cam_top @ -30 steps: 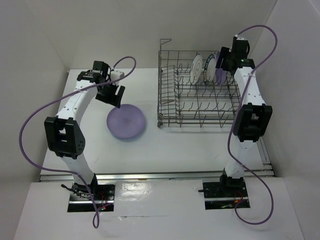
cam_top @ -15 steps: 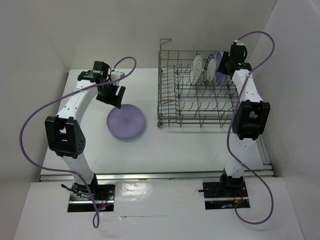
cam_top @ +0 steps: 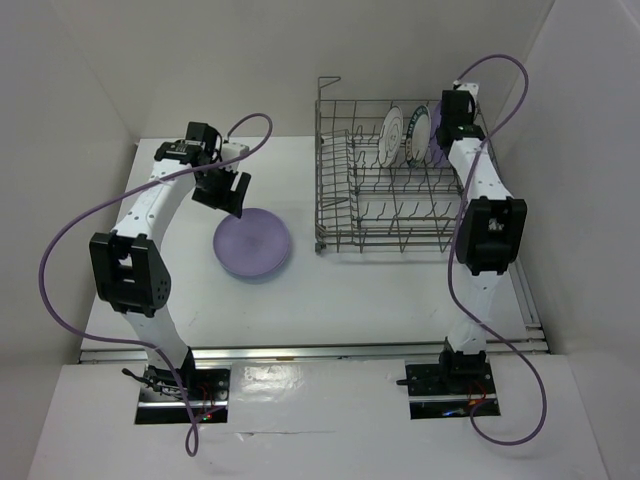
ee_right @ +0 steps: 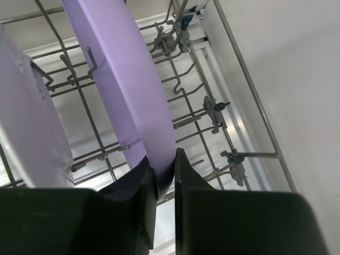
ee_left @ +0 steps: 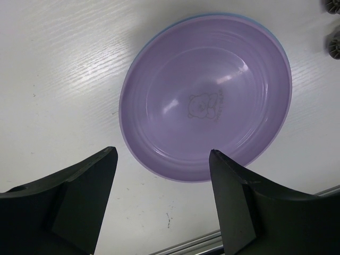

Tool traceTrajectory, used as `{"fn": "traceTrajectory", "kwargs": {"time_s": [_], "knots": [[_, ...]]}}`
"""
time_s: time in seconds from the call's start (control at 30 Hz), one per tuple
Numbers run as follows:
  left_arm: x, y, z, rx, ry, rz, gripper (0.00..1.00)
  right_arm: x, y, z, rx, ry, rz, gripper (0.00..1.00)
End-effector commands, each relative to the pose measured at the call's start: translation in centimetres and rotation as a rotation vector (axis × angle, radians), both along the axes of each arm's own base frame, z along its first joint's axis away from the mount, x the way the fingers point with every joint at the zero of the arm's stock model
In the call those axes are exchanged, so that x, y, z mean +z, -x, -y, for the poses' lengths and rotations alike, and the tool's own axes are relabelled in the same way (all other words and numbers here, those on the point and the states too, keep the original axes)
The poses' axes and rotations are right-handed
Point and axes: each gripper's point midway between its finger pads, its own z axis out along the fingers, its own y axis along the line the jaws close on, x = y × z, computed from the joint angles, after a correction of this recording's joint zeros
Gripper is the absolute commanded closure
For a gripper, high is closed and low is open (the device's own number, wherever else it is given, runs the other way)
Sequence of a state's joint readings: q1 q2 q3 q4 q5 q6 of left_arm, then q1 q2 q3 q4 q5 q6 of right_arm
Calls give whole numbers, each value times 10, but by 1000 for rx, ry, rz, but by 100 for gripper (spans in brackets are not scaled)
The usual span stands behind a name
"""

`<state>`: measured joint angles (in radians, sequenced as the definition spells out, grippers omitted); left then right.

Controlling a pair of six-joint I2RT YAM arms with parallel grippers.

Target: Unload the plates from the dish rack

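Our right gripper (ee_right: 164, 169) is clenched on the rim of the upright lilac plate (ee_right: 125, 74) in the dish rack (cam_top: 345, 195), near the counter's far right corner. Our left gripper (ee_left: 162, 159) hangs released over 1 flat lilac plate (ee_left: 207, 101) toward the left edge.

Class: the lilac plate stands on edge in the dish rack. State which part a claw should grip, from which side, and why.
Grip its upper rim from above, one finger on each face. The lilac plate stands upright in the dish rack, tines and a neighbouring plate hemming its lower part; only the thin rim is free. The right claw pinches it so.
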<state>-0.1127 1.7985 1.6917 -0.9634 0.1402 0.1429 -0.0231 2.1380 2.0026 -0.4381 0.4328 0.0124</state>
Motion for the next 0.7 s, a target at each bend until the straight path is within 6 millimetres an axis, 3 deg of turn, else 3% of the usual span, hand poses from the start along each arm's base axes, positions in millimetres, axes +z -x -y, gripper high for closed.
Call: {"fn": "traceTrajectory", "kwargs": {"time_s": [0.0, 0.07, 0.13, 0.17, 0.23, 0.37, 0.5, 0.57, 0.67], "knots": [[16, 4, 7, 0, 49, 24, 17, 98, 1, -17, -9, 23, 254, 100], [20, 2, 7, 0, 51, 43, 17, 128, 7, -20, -21, 66, 307, 100], [24, 3, 9, -5, 62, 52, 17, 139, 15, -11, -85, 127, 315, 100], [24, 3, 9, -5, 62, 52, 17, 164, 22, -11, -103, 153, 371, 100], [28, 4, 10, -10, 71, 62, 17, 174, 35, 4, -158, 256, 362, 100], [31, 7, 10, -1, 77, 70, 17, 210, 57, 11, -205, 351, 433, 100], [31, 8, 13, -9, 93, 68, 17, 232, 61, 12, -199, 384, 487, 100], [31, 8, 13, -9, 93, 68, 17, 222, 55, 11, -191, 383, 451, 100], [35, 9, 13, -10, 94, 78, 17, 230, 59, 14, -218, 383, 464, 100]]}}
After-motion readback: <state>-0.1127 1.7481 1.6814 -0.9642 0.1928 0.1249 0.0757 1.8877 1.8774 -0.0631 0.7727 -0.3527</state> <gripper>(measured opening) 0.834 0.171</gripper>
